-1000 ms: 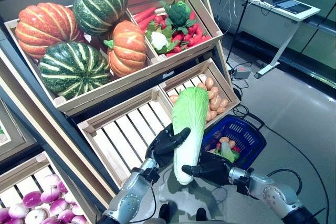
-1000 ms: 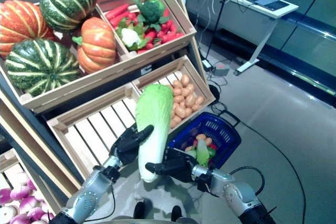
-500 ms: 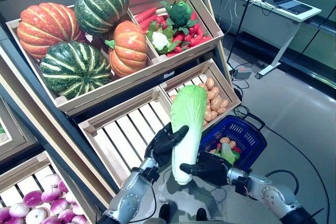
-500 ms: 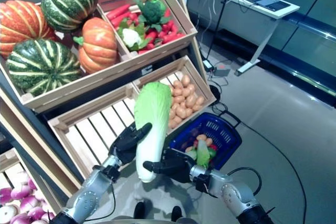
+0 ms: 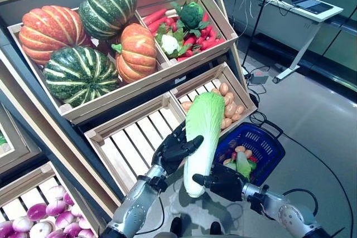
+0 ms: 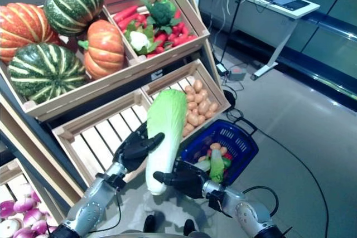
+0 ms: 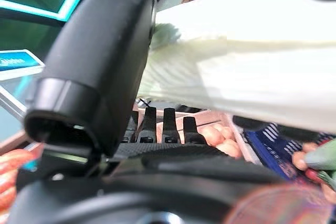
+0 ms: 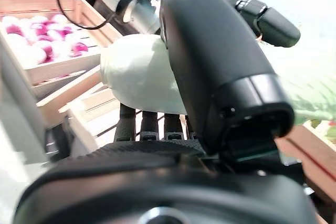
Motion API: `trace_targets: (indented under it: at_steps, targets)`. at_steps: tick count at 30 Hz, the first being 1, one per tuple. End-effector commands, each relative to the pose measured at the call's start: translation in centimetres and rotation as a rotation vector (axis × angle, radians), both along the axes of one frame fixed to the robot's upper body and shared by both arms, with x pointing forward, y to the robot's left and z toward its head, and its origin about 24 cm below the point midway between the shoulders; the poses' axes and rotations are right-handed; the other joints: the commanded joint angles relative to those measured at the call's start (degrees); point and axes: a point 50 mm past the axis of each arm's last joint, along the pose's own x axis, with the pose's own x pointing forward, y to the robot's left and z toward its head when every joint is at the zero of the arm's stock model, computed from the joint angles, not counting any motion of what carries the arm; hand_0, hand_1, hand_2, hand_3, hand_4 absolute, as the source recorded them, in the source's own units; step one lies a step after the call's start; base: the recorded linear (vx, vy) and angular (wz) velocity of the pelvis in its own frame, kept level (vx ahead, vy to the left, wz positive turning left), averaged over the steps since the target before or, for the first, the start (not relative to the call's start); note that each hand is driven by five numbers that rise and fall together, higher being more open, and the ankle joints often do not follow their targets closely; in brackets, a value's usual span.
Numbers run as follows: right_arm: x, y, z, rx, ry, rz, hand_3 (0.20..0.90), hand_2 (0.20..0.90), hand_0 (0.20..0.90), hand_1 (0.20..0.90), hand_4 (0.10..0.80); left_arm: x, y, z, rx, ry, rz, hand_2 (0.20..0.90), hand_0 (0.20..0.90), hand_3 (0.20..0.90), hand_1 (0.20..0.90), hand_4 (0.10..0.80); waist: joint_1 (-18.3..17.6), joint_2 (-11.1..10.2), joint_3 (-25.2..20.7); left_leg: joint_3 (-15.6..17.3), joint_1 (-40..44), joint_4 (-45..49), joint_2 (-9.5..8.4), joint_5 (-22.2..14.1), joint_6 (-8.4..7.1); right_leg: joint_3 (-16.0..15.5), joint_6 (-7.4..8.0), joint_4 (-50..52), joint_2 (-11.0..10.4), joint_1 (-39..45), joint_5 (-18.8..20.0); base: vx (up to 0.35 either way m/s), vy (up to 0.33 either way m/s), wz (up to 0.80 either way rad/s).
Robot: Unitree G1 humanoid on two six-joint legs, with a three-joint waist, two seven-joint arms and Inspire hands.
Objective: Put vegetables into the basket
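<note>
The napa cabbage (image 5: pixel 202 132) is out of the shelf and held in the air; the left hand (image 5: pixel 174 150) is open against its middle, the right hand (image 5: pixel 221 181) curls around its white lower end; the blue basket (image 5: pixel 266 143) on the floor at the right already holds some vegetables, so this one is still to go in; to the right the way looks open, only the potato crate (image 5: pixel 241 89) edge is near.

A cabbage (image 5: pixel 202 132) stands tilted between the left hand (image 5: pixel 174 150) and right hand (image 5: pixel 223 181), before the empty crate (image 5: pixel 134 137), with the potato crate (image 5: pixel 226 96) behind it and the basket (image 5: pixel 262 143) on the floor to its right.
</note>
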Motion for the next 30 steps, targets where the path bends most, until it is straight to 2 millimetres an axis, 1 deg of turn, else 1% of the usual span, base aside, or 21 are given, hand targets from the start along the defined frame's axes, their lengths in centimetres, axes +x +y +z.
trace_targets:
  at_steps: [1, 2, 4, 10, 12, 15, 16, 18, 20, 22, 24, 26, 27, 30]
  targets:
    - [3.7, 0.2, 5.9, 0.319, -0.303, -0.185, 0.300, 0.300, 0.300, 0.300, 0.400, 2.3, 0.2, 3.7, 0.046, -0.226, 0.016, 0.900, 0.900, 0.900, 0.900, 0.800, 0.46, -1.88, -3.29, -0.71, 0.64, 0.46, 0.79, -2.37, -0.20, -0.23, 2.06, 0.08, -3.69, 1.04, 2.62, -0.034, 0.008, 0.00]
    - [4.0, -0.1, 6.1, 0.340, -0.313, -0.235, 0.300, 0.300, 0.300, 0.300, 0.400, 2.4, 0.3, 3.8, 0.046, -0.230, 0.026, 0.900, 0.900, 0.900, 0.900, 0.800, 0.47, -1.82, -3.20, -0.72, 0.59, 0.46, 0.78, -2.35, -0.25, -0.27, 2.10, 0.08, -3.69, 1.00, 2.62, 0.000, 0.000, 0.00]
    - [4.2, -0.5, 6.2, 0.361, -0.325, -0.271, 0.300, 0.300, 0.300, 0.300, 0.400, 2.4, 0.4, 3.9, 0.052, -0.233, 0.036, 0.900, 0.900, 0.900, 0.900, 0.800, 0.47, -1.83, -3.09, -0.68, 0.58, 0.46, 0.82, -2.43, -0.20, -0.33, 2.07, 0.08, -3.69, 0.98, 2.57, 0.000, 0.000, 0.00]
    - [5.1, -2.0, 7.1, 0.443, -0.411, -0.453, 0.300, 0.300, 0.300, 0.300, 0.400, 2.8, 0.9, 4.1, 0.054, -0.237, 0.074, 0.900, 0.900, 0.900, 0.900, 0.800, 0.33, -1.82, -2.59, -0.32, 0.49, 0.46, 0.90, -2.65, -0.05, -0.22, 1.90, 0.08, -3.57, 0.76, 2.52, -0.005, 0.000, 0.00]
    - [5.3, -2.7, 7.4, 0.449, -0.457, -0.539, 0.300, 0.300, 0.300, 0.300, 0.400, 2.8, 1.1, 4.1, 0.054, -0.234, 0.088, 0.900, 0.900, 0.900, 0.900, 0.800, 0.24, -1.75, -2.41, -0.16, 0.45, 0.46, 0.95, -2.67, 0.00, -0.07, 1.79, 0.08, -3.49, 0.70, 2.50, 0.000, 0.000, 0.00]
    - [5.5, -3.4, 7.6, 0.456, -0.475, -0.630, 0.300, 0.300, 0.300, 0.300, 0.400, 2.9, 1.2, 4.2, 0.050, -0.230, 0.101, 0.900, 0.900, 0.900, 0.900, 0.800, 0.09, -1.66, -2.25, -0.04, 0.31, 0.46, 0.94, -2.70, 0.04, 0.07, 1.72, 0.08, -3.43, 0.56, 2.50, -0.011, 0.006, -0.05]
    - [5.6, -3.7, 7.6, 0.447, -0.481, -0.677, 0.300, 0.300, 0.300, 0.300, 0.400, 2.9, 1.4, 4.1, 0.050, -0.228, 0.110, 0.900, 0.900, 0.900, 0.900, 0.800, 0.01, -1.62, -2.15, 0.04, 0.26, 0.46, 0.91, -2.78, 0.08, 0.18, 1.70, 0.08, -3.40, 0.47, 2.47, -0.008, 0.005, -0.07]
    - [5.6, -4.1, 7.5, 0.430, -0.489, -0.717, 0.300, 0.300, 0.300, 0.300, 0.400, 3.0, 1.5, 4.1, 0.049, -0.229, 0.118, 0.900, 0.900, 0.900, 0.900, 0.800, -0.07, -1.57, -2.07, 0.13, 0.21, 0.46, 0.95, -2.79, 0.08, 0.26, 1.68, 0.08, -3.41, 0.39, 2.49, -0.002, 0.005, -0.05]
    - [5.5, -4.8, 7.3, 0.356, -0.517, -0.773, 0.300, 0.300, 0.300, 0.300, 0.400, 3.0, 1.8, 4.2, 0.052, -0.229, 0.137, 0.900, 0.900, 0.900, 0.900, 0.800, -0.18, -1.52, -1.93, 0.16, 0.22, 0.46, 1.02, -2.81, 0.06, 0.30, 1.66, 0.08, -3.42, 0.40, 2.46, 0.000, 0.000, 0.00]
    - [5.5, -5.2, 7.1, 0.333, -0.514, -0.811, 0.300, 0.300, 0.300, 0.300, 0.400, 2.9, 2.0, 4.3, 0.049, -0.230, 0.152, 0.900, 0.900, 0.900, 0.900, 0.800, -0.24, -1.48, -1.83, 0.23, 0.24, 0.46, 1.04, -2.76, 0.06, 0.48, 1.63, 0.08, -3.36, 0.36, 2.52, 0.015, 0.004, -0.01]
    - [5.3, -6.1, 6.6, 0.279, -0.503, -0.896, 0.300, 0.300, 0.300, 0.300, 0.400, 2.7, 2.4, 4.5, 0.045, -0.243, 0.169, 0.900, 0.900, 0.900, 0.900, 0.800, -0.15, -1.43, -1.63, 0.32, 0.05, 0.46, 1.08, -2.73, 0.12, 0.38, 1.53, 0.08, -3.34, 0.30, 2.51, 0.000, 0.000, 0.00]
    - [5.3, -6.5, 6.3, 0.266, -0.492, -0.933, 0.300, 0.300, 0.300, 0.300, 0.400, 2.6, 2.5, 4.6, 0.044, -0.248, 0.176, 0.900, 0.900, 0.900, 0.900, 0.800, -0.13, -1.41, -1.51, 0.37, -0.04, 0.46, 1.07, -2.74, 0.13, 0.35, 1.52, 0.08, -3.30, 0.21, 2.53, 0.000, 0.000, 0.00]
    - [5.2, -6.9, 6.0, 0.227, -0.477, -0.972, 0.300, 0.300, 0.300, 0.300, 0.400, 2.5, 2.7, 4.6, 0.034, -0.249, 0.183, 0.900, 0.900, 0.900, 0.900, 0.800, -0.10, -1.37, -1.29, 0.45, -0.30, 0.46, 1.03, -2.71, 0.11, 0.35, 1.48, 0.08, -3.27, 0.04, 2.54, 0.000, 0.000, 0.00]
    - [5.4, -7.4, 5.3, 0.179, -0.441, -1.018, 0.300, 0.300, 0.300, 0.300, 0.400, 2.6, 2.7, 4.9, 0.007, -0.255, 0.182, 0.900, 0.900, 0.900, 0.900, 0.800, -0.01, -1.27, -0.64, 0.39, -0.58, 0.46, 0.96, -2.67, 0.21, 0.37, 1.38, 0.14, -3.24, -0.38, 2.73, 0.000, 0.000, 0.00]
